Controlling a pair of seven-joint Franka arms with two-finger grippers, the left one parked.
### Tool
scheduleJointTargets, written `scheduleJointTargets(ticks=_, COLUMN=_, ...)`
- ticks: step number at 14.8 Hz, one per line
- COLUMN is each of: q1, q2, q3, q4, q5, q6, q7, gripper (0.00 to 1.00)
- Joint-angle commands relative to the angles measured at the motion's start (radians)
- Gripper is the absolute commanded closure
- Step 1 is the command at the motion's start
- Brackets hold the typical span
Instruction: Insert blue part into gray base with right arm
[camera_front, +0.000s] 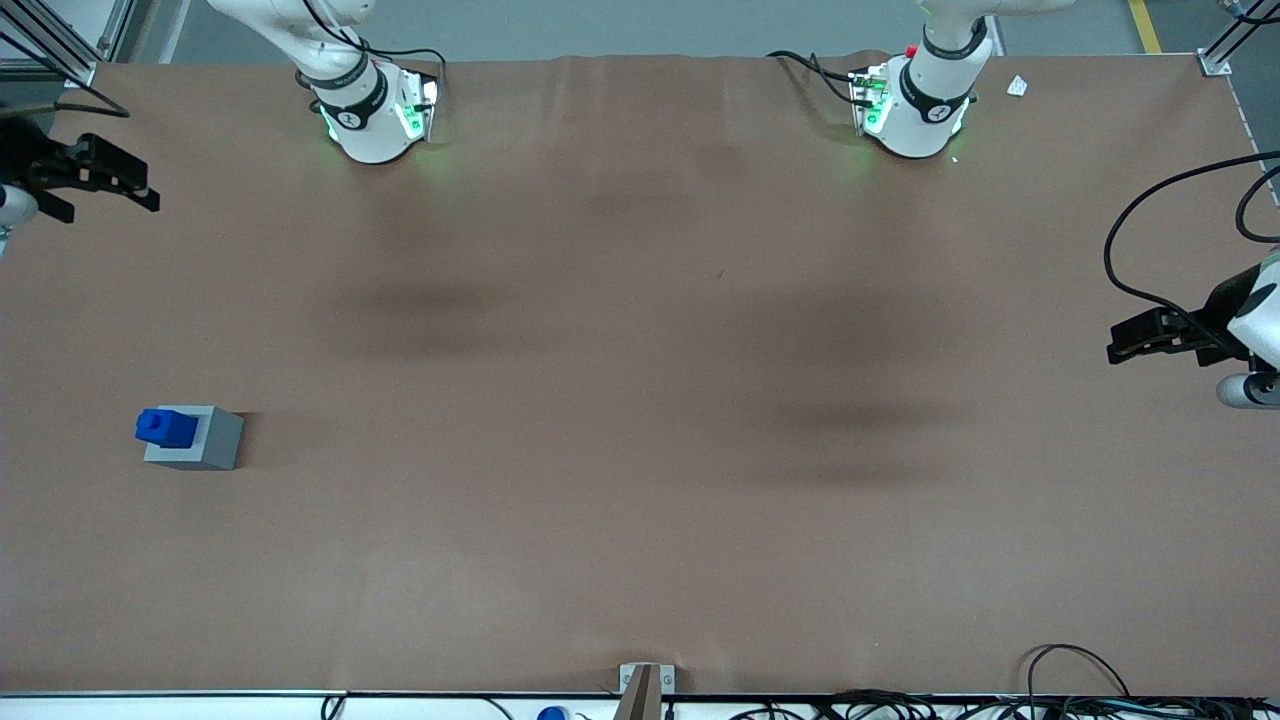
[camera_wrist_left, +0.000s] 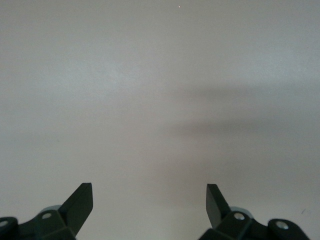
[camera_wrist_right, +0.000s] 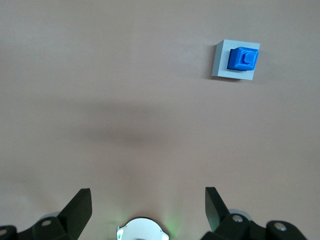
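Observation:
The blue part (camera_front: 165, 427) sits on the top of the gray base (camera_front: 212, 442), toward the working arm's end of the table and near the front camera. I cannot tell how deep it sits. Both also show in the right wrist view: the blue part (camera_wrist_right: 243, 58) with its stub up, on the gray base (camera_wrist_right: 221, 61). My right gripper (camera_front: 105, 195) hangs high above the table, farther from the front camera than the base and well apart from it. In the right wrist view the gripper (camera_wrist_right: 147, 192) is open and empty, with brown table between its fingers.
The brown table (camera_front: 640, 400) carries the two arm bases (camera_front: 375, 110) (camera_front: 915, 105) at its edge farthest from the front camera. A small white scrap (camera_front: 1017, 86) lies near the parked arm's base. A bracket (camera_front: 645, 685) and cables (camera_front: 1080, 690) sit at the nearest edge.

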Motion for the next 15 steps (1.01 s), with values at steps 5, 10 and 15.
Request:
scheduleJointTargets(ticks=5, q1=0.027, q2=-0.068, q3=0.050, q4=-0.063, q5=0.009, q6=0.020, q7=0.098, gripper=0.00)
scheduleJointTargets(ticks=10, q1=0.024, q2=-0.083, q3=0.040, q4=-0.052, q5=0.010, q6=0.014, q7=0.100, gripper=0.00)
scheduleJointTargets(ticks=15, q1=0.017, q2=-0.044, q3=0.041, q4=0.038, q5=0.006, q6=0.023, q7=0.100, gripper=0.00)
